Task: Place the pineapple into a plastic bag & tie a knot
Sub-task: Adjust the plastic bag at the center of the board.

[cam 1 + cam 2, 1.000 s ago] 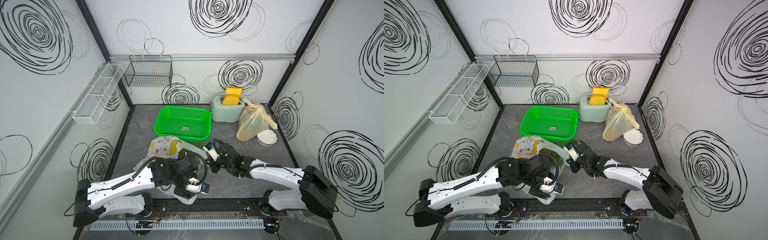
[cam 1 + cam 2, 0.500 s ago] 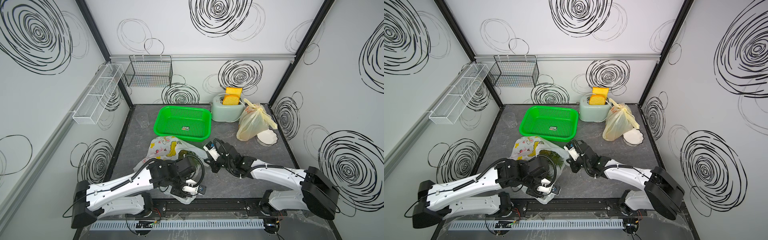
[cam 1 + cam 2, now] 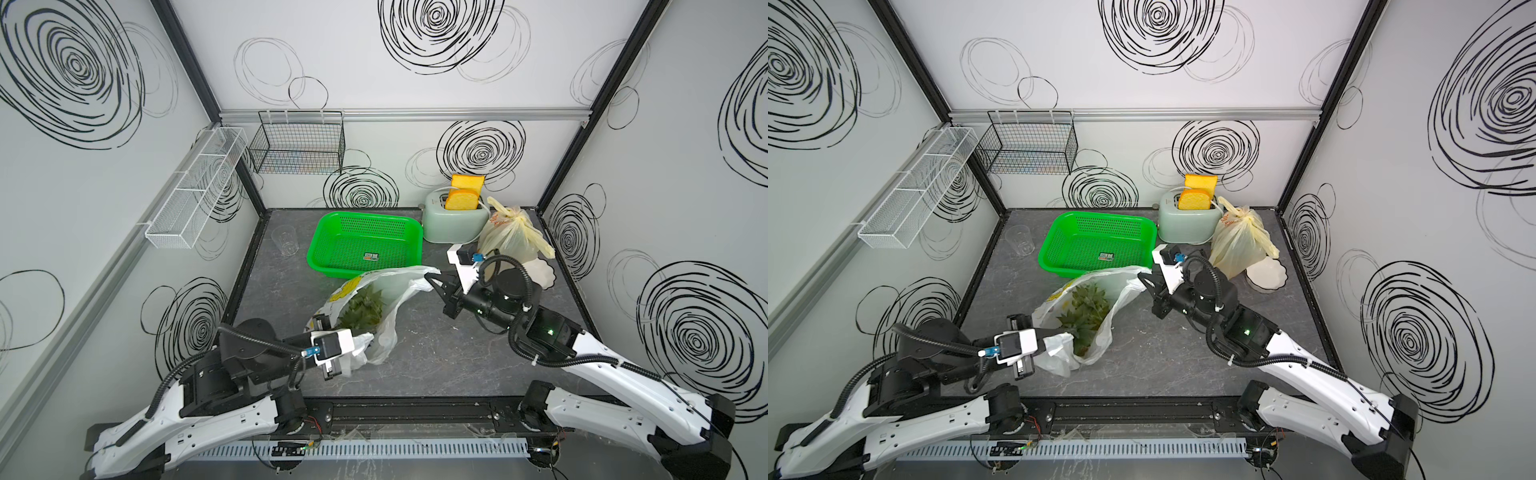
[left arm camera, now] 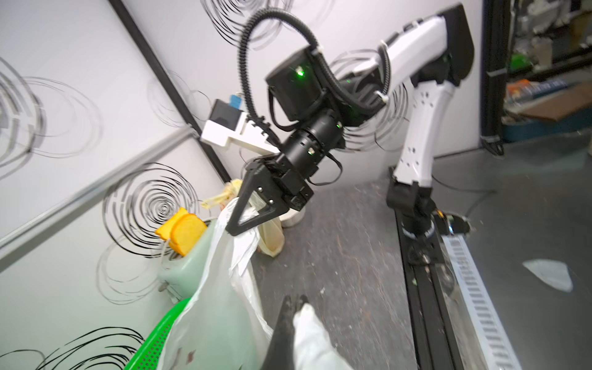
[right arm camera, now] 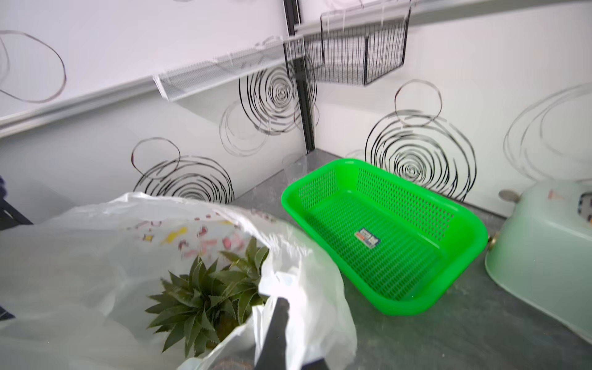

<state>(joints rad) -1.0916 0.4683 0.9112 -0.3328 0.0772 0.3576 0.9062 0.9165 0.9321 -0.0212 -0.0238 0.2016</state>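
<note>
A white plastic bag [image 3: 399,299] printed in yellow sits mid-table in both top views, and the pineapple [image 3: 363,309] inside shows its green crown. My left gripper [image 3: 358,348] is shut on the bag's near handle, at the front. My right gripper [image 3: 430,279] is shut on the far handle, holding it raised. The bag [image 3: 1117,291] hangs stretched between them, its mouth gaping over the pineapple [image 3: 1086,309]. In the left wrist view my left gripper [image 4: 296,299] pinches white film. In the right wrist view my right gripper [image 5: 283,302] grips film beside the pineapple [image 5: 208,298].
Behind the bag stands a green basket [image 3: 365,243]. A mint toaster [image 3: 453,222] with bread slices, a tied yellow bag [image 3: 513,237] and a white dish [image 3: 540,272] crowd the back right. A clear cup [image 3: 284,241] stands at the back left. Wire baskets [image 3: 297,143] hang on the walls.
My left gripper has shut on the near handle and drawn back to the left. My right gripper has lifted the far handle up and back, so the bag now stands stretched open.
</note>
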